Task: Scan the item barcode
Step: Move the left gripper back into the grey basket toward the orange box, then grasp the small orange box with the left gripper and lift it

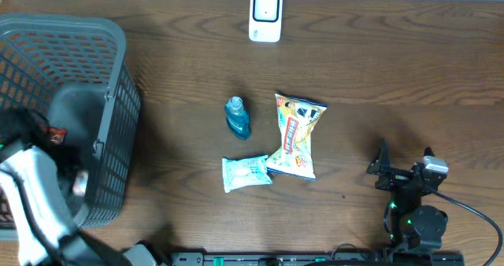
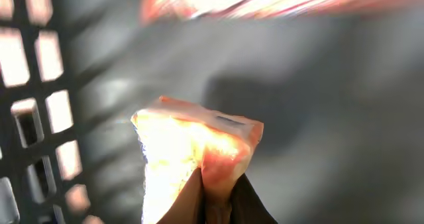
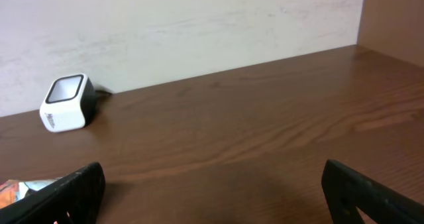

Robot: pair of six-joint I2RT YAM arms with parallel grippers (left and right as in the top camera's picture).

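The left gripper point(image 2: 215, 187) is down inside the grey plastic basket point(image 1: 118, 85) at the left edge of the overhead frame. Its jaws are clamped tight on a small packet point(image 2: 199, 141). The wrist view is blown out by glare, so all that shows is a whitish packet with pinkish-orange edges, and no label is readable.

It looks like a thin pinch on one edge. The lift probably wants to be slow and straight up, clearing the basket wall without the packet swinging or slipping.

The barcode scanner point(image 1: 265, 16) sits at top centre, well apart from the basket. The packet needs carrying across and turning so its barcode meets the scanner window, but which face has the barcode can't be told yet.

The blue bottle point(image 1: 237, 116), snack bag point(image 1: 295, 136) and wipes pack point(image 1: 246, 172) lie mid-frame, so best to pass above them. The right gripper point(image 1: 405, 160) sits at lower right, spread wide and holding nothing.
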